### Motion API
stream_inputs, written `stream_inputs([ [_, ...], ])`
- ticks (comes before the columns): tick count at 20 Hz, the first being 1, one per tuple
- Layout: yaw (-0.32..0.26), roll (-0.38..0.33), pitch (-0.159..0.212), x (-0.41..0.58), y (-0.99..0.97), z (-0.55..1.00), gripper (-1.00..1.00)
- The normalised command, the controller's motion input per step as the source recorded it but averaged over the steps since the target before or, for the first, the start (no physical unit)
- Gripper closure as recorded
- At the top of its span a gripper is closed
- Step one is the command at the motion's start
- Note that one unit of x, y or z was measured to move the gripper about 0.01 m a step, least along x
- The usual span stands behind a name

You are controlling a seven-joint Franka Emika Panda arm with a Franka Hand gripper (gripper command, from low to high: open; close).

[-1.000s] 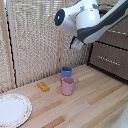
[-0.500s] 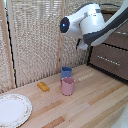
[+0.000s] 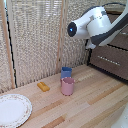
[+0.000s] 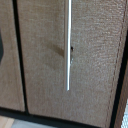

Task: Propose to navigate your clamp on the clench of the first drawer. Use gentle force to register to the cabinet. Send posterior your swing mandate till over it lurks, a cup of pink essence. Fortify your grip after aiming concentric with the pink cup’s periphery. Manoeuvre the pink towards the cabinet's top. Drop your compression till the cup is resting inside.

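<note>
Up high — arm (image 3: 95, 25) stretched toward cabinet (image 3: 111, 59), right of pink cup (image 3: 67, 86).

The robot arm (image 3: 97, 22) is bulky and glossy white, built of rounded, smoothly curved shells. 1 joint ends in a round dark cap with a small blue light at its centre. A dark grey band runs beneath the white casing along its underside.

Close on brown woven drawer front (image 4: 75, 60); slim silver bar handle (image 4: 69, 45) runs along it. Dark gaps separate neighbouring panels.
</note>
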Motion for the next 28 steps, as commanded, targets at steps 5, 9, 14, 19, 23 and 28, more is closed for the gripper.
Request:
stream_inputs([
  [5,0.118,-0.023,-0.048,-0.014,-0.83,-0.07,-1.0],
  [9,0.088,0.028,-0.044,0.0,-0.85,-0.02,-1.0],
  [14,0.041,0.106,-0.024,0.0,-0.86,0.1,-1.0],
  [19,0.005,0.107,0.008,-0.028,-0.56,0.15,1.0],
  [23,0.011,0.036,0.0,0.0,-0.19,0.0,1.0],
  [28,0.037,0.147,0.037,0.049,0.0,0.05,1.0],
])
